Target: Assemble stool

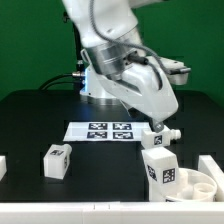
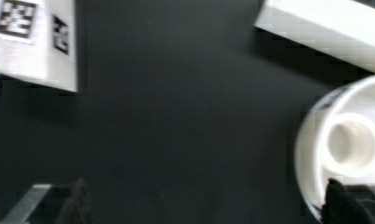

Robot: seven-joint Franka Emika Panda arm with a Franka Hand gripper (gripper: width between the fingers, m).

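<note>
Nearest in the exterior view, the round white seat lies flat on the black desk at the exterior view's right, its open side apparently up, with a raised ring inside. Just beside it stands a chunky tagged leg. A second leg sits well apart, toward the exterior view's left. Above bare desk hangs the hand, empty. In the wrist view its dark fingertips are spread wide, with bare desk between them and the seat's rim close to one. Behind lies the marker board, then the arm. By their look, the parts are stiff, light, smooth plastic. A leg is best pinched squarely across two opposite flat faces near mid-length, since glossy sides may slip, and the seat is best taken across its rim wall
</note>
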